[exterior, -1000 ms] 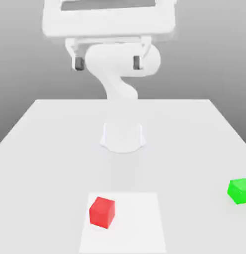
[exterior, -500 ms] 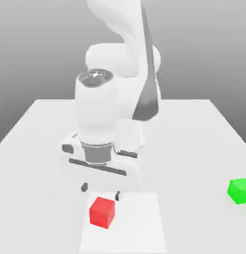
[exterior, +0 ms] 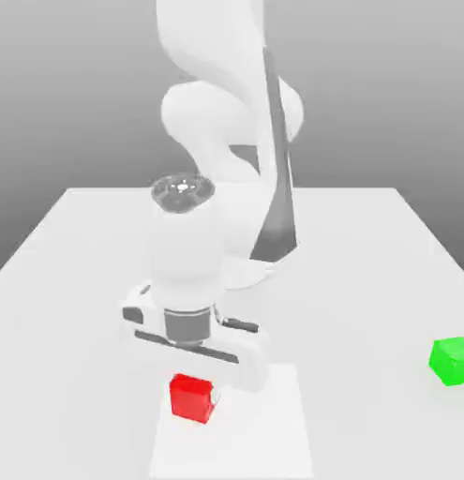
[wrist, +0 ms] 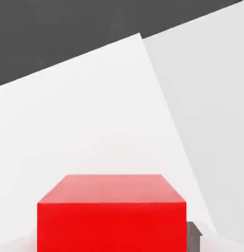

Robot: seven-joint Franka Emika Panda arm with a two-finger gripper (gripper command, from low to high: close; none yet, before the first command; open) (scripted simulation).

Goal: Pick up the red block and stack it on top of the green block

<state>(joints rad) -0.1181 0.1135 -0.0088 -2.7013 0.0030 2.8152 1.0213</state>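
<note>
Grasp step — tool (exterior: 194,398) closed on red block (exterior: 191,399); next wants a straight lift, then carry toward green block (exterior: 452,361), exterior view's three o'clock.

The gripper (exterior: 194,397) is down at the red block (exterior: 190,398), which sits directly beneath the hand, its top partly covered by it. One pale fingertip shows against the block's side toward the exterior view's right. Under the gripper lies a white square (exterior: 259,427), spreading mostly toward the exterior view's right of it. The green block (exterior: 452,361) rests on the table (exterior: 366,281), well apart from the gripper toward the exterior view's right. Above and behind the gripper rises the white arm (exterior: 221,56), with a dark grey panel.
</note>
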